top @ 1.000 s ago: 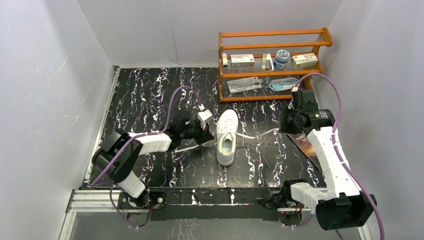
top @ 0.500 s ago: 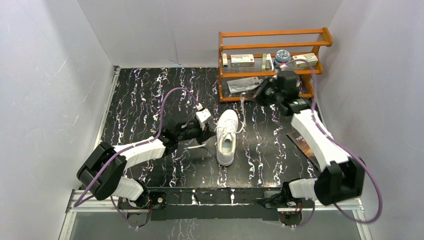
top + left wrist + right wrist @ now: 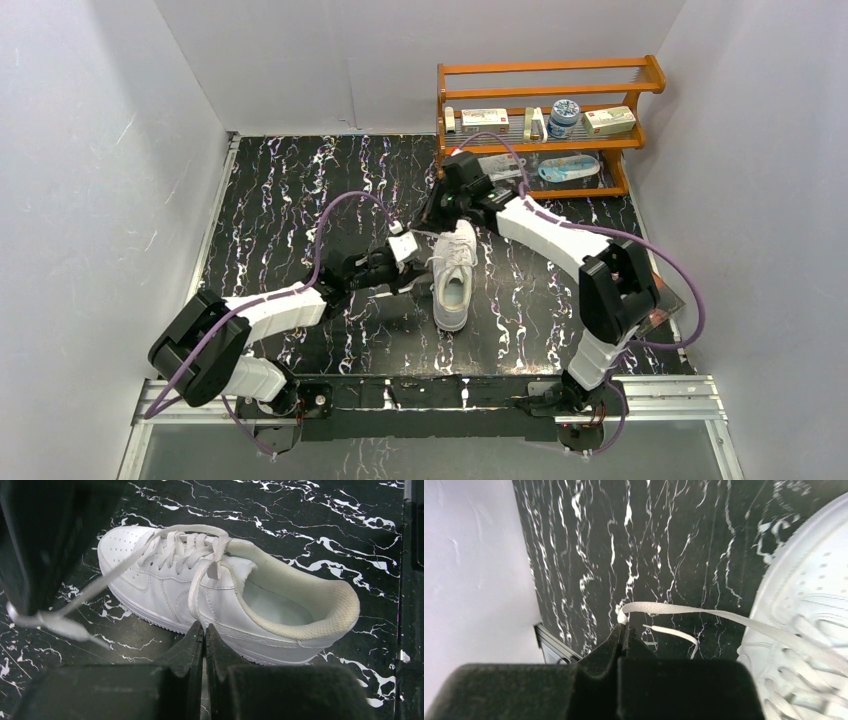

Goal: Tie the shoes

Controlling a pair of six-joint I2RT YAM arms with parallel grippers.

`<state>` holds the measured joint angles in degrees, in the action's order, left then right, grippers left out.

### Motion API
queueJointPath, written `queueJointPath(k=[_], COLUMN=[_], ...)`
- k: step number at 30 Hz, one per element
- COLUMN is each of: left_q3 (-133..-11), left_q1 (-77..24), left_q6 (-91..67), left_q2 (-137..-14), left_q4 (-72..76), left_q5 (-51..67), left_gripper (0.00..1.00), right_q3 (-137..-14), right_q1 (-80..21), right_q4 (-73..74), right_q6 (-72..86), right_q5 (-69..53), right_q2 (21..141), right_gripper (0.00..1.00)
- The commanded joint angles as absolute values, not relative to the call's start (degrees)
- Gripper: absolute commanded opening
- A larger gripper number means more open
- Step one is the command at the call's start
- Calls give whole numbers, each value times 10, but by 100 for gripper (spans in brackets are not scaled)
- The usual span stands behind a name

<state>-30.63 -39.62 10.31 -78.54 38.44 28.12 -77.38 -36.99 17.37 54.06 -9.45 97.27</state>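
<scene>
The white sneaker lies mid-table with its toe pointing away from the arms. In the left wrist view it fills the frame. My left gripper is against its left side, shut on a lace that curves down from the top eyelets. My right gripper hangs just beyond the toe. It is shut on the other lace, which runs taut back to the shoe. That lace's loose tip dangles below the pinch.
A wooden shelf rack with boxes and a jar stands at the back right, close behind the right arm. A book's edge peeks out under the right arm's elbow. White walls enclose the black marbled table.
The right arm swung from the shoe's right side across the far end to beyond the toe, carrying its lace. The left gripper rose a little beside the shoe.
</scene>
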Motion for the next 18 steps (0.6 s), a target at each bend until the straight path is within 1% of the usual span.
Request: queueJointPath(k=[1,5,10,15,16,18], left_q3=[-294,-272,-255,-257,-256,-254], left_q1=[-400,-400,-401,-401,-402,-405], left_q6=[152,176,212,209,204,192], left_q2=[-754,-737,-748,-763,-764,-765], left_q4=[430,430,432,451,454,460], left_q5=[318,323,322,326,325,322], left_gripper=[0,0,0,0,0,0], right_q3=[-809,-780,-747,-754,-761,-784], right_q1=[-407,-439,-458,-461,-459,-452], right_q4=[188,193,212,271,280,301], right_q6=[484,462,437,381,372,355], right_q5=[-125,-147,-197,-188,-186,-196], right_q2=[999,1002,1003,1008,1010,1014], right_gripper=[0,0,0,0,3,22])
